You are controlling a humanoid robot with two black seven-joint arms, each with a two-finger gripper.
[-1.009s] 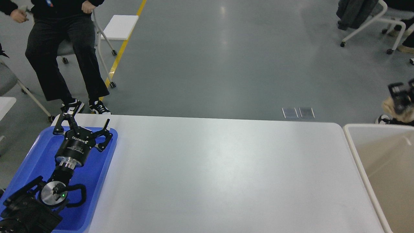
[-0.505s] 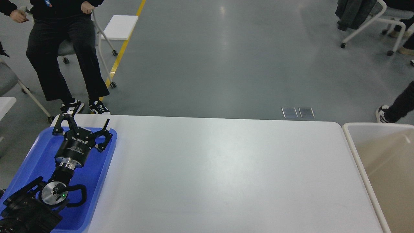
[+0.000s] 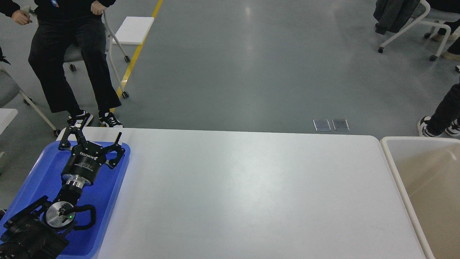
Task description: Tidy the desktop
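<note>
Left gripper [image 3: 96, 136] hangs over the blue tray [image 3: 36, 172] at the white desktop [image 3: 251, 194], jaws spread wide, holding nothing; right gripper out of frame.

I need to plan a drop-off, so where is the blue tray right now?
In the head view the blue tray sits at the desktop's left end, under the open left end effector, opposite the beige bin on the right.

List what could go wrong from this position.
1. The left gripper hangs open over the blue tray, close to its far rim; a sideways sweep might catch the rim and push the tray along the desktop.
2. A walker's legs are near the beige bin; a wide reach there risks contact.
</note>
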